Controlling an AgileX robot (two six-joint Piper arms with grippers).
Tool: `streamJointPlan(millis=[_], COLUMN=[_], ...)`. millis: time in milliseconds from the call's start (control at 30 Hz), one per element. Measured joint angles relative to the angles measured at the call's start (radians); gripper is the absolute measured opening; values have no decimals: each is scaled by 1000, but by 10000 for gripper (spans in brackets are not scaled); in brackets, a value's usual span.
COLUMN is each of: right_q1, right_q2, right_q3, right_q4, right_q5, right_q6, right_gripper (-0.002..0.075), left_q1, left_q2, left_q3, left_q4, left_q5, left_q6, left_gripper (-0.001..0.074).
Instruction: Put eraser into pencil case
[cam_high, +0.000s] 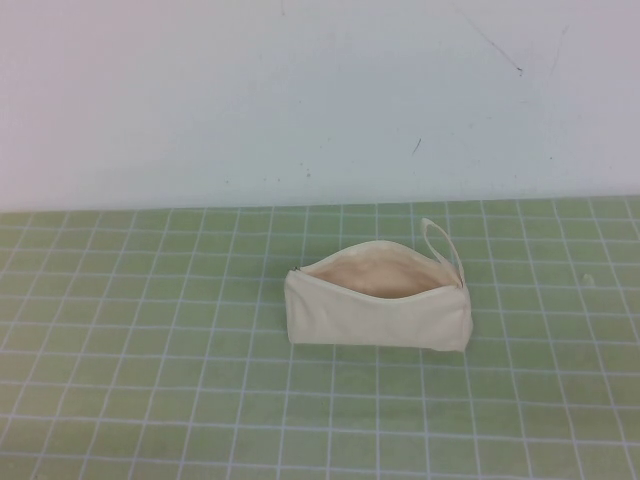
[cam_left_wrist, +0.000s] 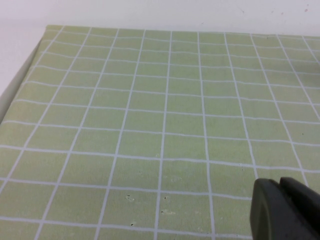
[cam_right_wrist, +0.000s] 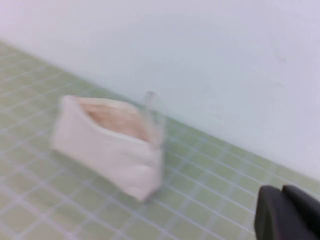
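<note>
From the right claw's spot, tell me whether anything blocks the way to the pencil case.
Nothing visible does. The right claw shows at the edge of its wrist view, with only bare green mat between it and the open pencil case. The left claw hangs over mat elsewhere. No eraser shows.
</note>
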Motion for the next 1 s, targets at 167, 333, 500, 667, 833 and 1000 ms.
streamJointPlan(millis=[167, 333, 500, 667, 833, 1000], right_q1=[-251, -462, -539, -537, -527, -527], right_q2=[-144, -265, -343, -345, -345, -345], right_q3=[159, 277, 375, 409, 409, 409], right_q4=[9, 14, 26, 28, 28, 28], right_q5=[-58, -62, -68, -18, 79, 81], right_q6=[0, 0, 19, 68, 75, 77], right_gripper=[-1, -1, -1, -1, -1, -1], left_q1=[0, 0, 0, 0, 0, 0], left_q2=[0, 0, 0, 0, 0, 0], left_q3=[0, 0, 0, 0, 0, 0], left_q4=[0, 0, 0, 0, 0, 0], left_q5=[0, 0, 0, 0, 0, 0], left_q6=[0, 0, 0, 0, 0, 0], left_gripper=[-2, -1, -1, -1, -2, -2])
